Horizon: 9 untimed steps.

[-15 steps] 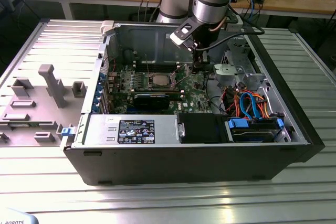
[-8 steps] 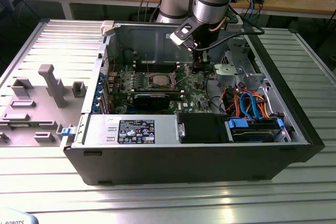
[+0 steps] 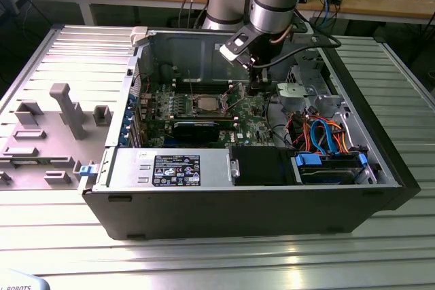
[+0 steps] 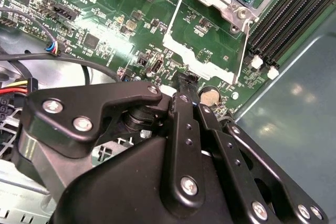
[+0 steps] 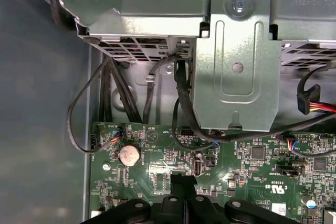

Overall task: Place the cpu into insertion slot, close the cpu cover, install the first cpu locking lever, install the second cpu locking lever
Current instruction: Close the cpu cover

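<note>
Tool (image 4: 186, 81), fingers together, tip by free edge of open cpu cover (image 4: 207, 66), cpu (image 3: 206, 104) seated about 9 o'clock in exterior view; closing probably wants slow, hinge-square push.

Green motherboard (image 3: 253, 123) dotted with small black chips; dull silver-grey cpu (image 3: 206, 104); silvery cpu cover (image 4: 210, 66); matte black gripper (image 4: 186, 83); blue and orange cables (image 3: 325, 130); black case (image 3: 238, 208); ribbed silver table (image 3: 204, 259).
</note>
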### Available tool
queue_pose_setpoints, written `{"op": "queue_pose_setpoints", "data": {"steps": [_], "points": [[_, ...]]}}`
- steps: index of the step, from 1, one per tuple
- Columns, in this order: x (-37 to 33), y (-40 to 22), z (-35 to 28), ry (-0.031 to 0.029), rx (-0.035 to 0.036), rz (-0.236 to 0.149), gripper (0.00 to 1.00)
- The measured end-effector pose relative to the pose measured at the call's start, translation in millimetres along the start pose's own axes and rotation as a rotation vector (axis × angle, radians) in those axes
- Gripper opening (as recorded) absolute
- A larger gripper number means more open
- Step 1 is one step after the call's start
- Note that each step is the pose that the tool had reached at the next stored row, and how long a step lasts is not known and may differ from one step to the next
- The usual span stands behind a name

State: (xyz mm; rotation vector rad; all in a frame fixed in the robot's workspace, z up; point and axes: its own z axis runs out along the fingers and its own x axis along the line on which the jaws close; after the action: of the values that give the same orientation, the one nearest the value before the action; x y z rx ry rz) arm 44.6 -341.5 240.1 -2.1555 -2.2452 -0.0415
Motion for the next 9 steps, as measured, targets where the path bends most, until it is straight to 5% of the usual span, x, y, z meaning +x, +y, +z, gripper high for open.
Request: {"op": "queue_pose_setpoints", "data": {"steps": [9], "points": [[0.4, -9.1, 0.6, 0.0001, -0.0001, 0.0, 0.11]]}}
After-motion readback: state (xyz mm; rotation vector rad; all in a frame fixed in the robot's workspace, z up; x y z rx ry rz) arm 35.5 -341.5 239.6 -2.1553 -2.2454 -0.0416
